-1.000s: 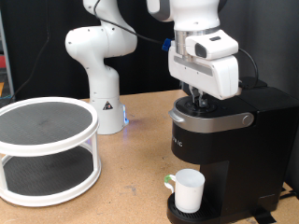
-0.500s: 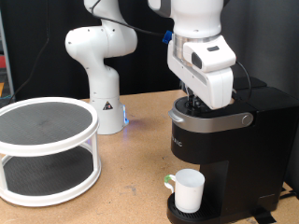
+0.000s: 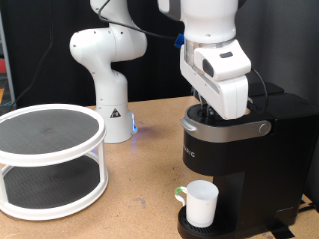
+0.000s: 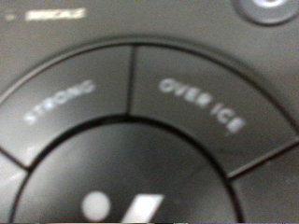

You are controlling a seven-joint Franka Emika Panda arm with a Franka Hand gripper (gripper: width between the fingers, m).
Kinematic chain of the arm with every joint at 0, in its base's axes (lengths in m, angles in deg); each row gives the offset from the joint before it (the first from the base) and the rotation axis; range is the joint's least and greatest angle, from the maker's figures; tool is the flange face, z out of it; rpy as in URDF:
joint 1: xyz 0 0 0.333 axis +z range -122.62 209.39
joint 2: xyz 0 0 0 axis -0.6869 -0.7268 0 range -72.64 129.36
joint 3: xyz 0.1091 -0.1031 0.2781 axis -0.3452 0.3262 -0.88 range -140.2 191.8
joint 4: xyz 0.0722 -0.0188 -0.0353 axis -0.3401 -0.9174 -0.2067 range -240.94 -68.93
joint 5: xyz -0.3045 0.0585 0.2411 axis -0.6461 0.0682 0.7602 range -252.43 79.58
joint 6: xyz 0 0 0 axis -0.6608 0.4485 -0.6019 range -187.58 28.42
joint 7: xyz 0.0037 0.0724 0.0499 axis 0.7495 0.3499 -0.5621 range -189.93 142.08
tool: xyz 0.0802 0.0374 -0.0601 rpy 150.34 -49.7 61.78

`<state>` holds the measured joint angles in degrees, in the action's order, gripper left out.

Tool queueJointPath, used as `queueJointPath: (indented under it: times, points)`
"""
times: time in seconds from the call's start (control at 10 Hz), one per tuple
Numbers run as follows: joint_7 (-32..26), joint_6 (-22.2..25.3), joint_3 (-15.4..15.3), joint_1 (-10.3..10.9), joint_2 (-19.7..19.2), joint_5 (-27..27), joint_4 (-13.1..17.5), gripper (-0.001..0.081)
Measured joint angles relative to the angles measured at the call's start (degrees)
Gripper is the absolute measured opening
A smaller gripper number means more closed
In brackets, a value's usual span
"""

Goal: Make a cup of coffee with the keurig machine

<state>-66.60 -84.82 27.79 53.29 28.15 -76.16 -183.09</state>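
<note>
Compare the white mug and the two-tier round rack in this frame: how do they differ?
The cup is small and white with green on its handle; the two-tier rack is far wider, white-framed with dark shelves. The cup stands on the keurig machine drip tray, below the gripper; the rack stands on the table at the exterior view's left. Both are round.

exterior view sees keurig machine (image 3: 234,164) from the side at an angle; wrist view hugs its button panel (image 4: 140,121).
</note>
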Motion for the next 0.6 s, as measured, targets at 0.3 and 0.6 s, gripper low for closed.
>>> queueJointPath:
  times: [0.3,0.6]
  points:
    - [-2.8,-6.9,0.3,0.0,1.6,4.5,-3.2,0.0007]
    - [-8.8,-8.1,1.0,0.0,2.8,9.2,-4.9,0.0007]
